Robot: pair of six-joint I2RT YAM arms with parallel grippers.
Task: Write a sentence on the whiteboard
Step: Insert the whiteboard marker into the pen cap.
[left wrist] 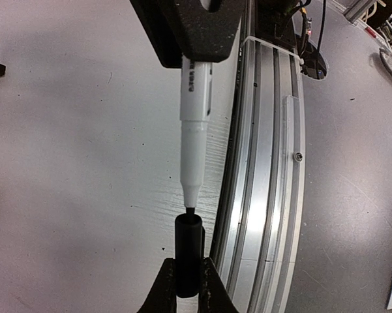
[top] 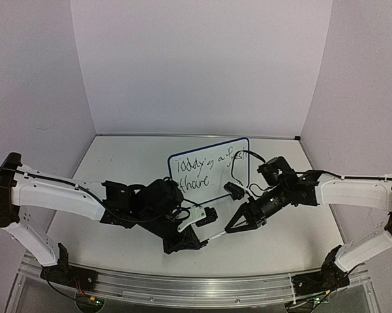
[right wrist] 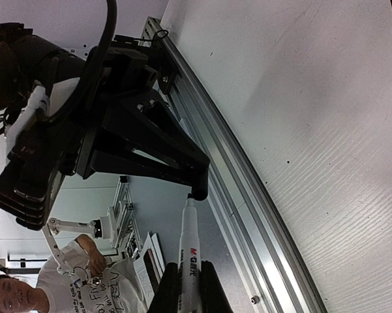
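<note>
Though overhead hides it, left claw [left wrist: 189, 266] grips cap [left wrist: 189, 235]

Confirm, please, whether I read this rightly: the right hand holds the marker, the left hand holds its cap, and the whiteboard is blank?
Not blank: the top external view shows the whiteboard bearing a two-line handwritten sentence. The right hand does hold the marker, the left hand its cap.

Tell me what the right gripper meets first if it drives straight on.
The right gripper holds the marker. The marker's tip would first meet the cap held in the left gripper, just ahead. They look closely lined up, though depth is unclear.
</note>
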